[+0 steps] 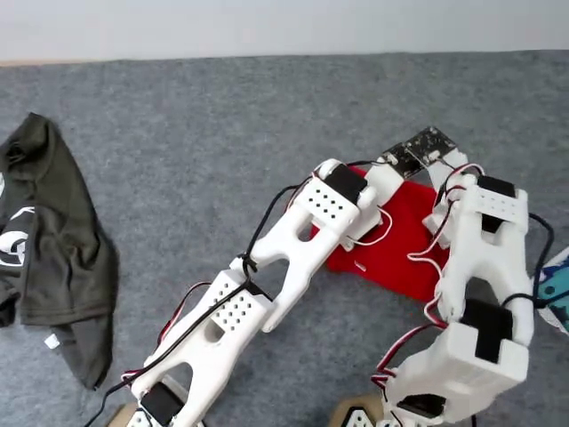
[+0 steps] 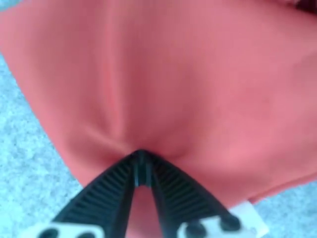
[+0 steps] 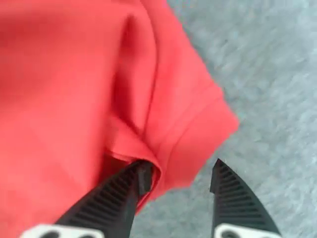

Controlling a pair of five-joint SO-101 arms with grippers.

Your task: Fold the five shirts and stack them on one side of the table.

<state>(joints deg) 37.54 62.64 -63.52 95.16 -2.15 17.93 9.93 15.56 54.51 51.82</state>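
Red shirt (image 1: pixel 396 258) mostly hidden under arms (image 1: pixel 302 240), L gripper (image 2: pixel 141 161) pinching it

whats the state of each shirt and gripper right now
red shirt: on the table, fabric pinched by the left gripper
dark shirt: crumpled, unfolded
left gripper: shut on red shirt
right gripper: open, at red shirt's hem

A pale wall (image 1: pixel 267 27) borders the far edge of the grey felt covering (image 1: pixel 196 133).
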